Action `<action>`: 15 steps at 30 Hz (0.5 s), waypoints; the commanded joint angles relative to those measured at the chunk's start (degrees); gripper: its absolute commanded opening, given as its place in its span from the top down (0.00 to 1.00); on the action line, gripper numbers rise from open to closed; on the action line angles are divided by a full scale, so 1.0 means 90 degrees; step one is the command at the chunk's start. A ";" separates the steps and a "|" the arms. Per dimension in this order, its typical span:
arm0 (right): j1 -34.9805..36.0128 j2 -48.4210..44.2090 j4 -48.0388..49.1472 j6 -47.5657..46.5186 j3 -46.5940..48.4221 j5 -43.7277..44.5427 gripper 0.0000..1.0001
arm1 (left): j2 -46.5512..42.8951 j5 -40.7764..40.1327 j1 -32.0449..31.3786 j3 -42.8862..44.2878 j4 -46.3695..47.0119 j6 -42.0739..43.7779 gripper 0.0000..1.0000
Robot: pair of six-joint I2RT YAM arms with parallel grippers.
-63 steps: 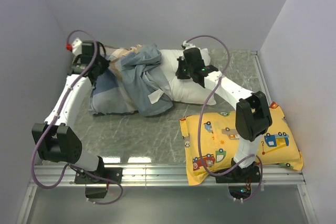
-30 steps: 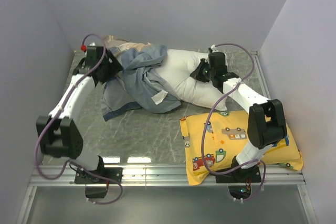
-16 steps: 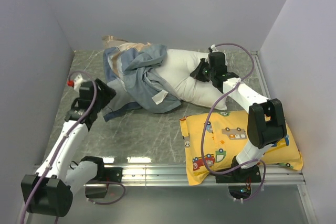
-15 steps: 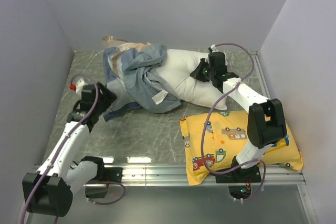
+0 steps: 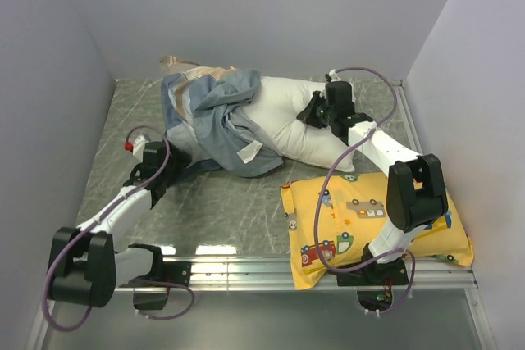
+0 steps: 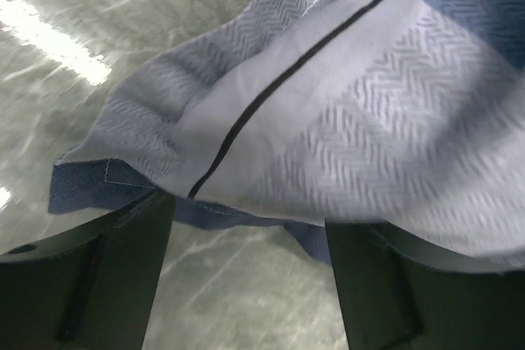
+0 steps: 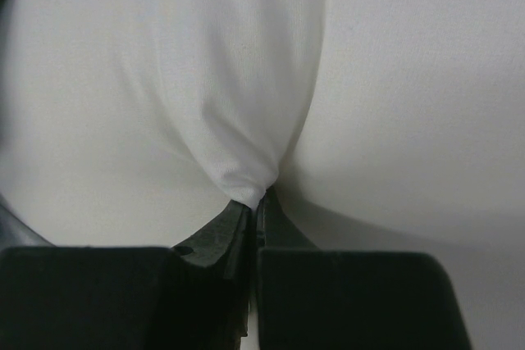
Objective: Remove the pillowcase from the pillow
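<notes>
Step in hand, as I judge it: the left gripper (image 5: pixel 166 171) sits low at the near corner of the pillowcase (image 5: pixel 209 116), jaws wide apart with the hem lying across the gap. It should close on the stitched hem and draw leftward. The right gripper (image 5: pixel 312 114), pinched shut on a fold of the pillow (image 5: pixel 287 125), should anchor it. The pillowcase is bunched at the far left of the table (image 5: pixel 238 202), a herringbone weave in pale and blue stripes, covering only the pillow's left end.
</notes>
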 commanded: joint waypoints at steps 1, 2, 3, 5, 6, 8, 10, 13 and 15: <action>0.0040 0.0206 -0.0275 -0.0147 0.0034 0.0290 1.00 | 0.0407 -0.0101 -0.0081 0.0018 0.1076 0.0176 0.24; 0.0040 0.0216 -0.0265 -0.0137 0.0035 0.0281 1.00 | 0.0660 -0.0110 -0.0111 0.0038 0.1156 0.0186 0.25; 0.0040 0.0245 -0.0285 -0.0147 0.0044 0.0281 1.00 | 0.0788 -0.0111 -0.0121 0.0106 0.1234 0.0206 0.26; 0.0050 0.0265 -0.0304 -0.0166 0.0073 0.0281 1.00 | 0.1138 -0.0101 -0.0150 0.0174 0.1458 0.0216 0.35; 0.0050 0.0284 -0.0304 -0.0157 0.0083 0.0271 1.00 | 0.1247 -0.0052 -0.0160 0.0242 0.1527 0.0216 0.40; 0.0060 0.0275 -0.0304 -0.0186 0.0074 0.0281 1.00 | 0.1423 0.0026 -0.0208 0.0330 0.1645 0.0186 0.65; 0.0050 0.0275 -0.0324 -0.0225 0.0054 0.0310 1.00 | 0.1473 0.0143 -0.0344 0.0438 0.1665 0.0206 0.78; 0.0050 0.0265 -0.0324 -0.0264 0.0054 0.0320 1.00 | 0.1463 0.0143 -0.0608 0.0555 0.1587 0.0284 0.85; 0.0050 0.0265 -0.0304 -0.0254 0.0044 0.0320 1.00 | 0.1424 0.0211 -0.0774 0.0565 0.1529 0.0342 0.85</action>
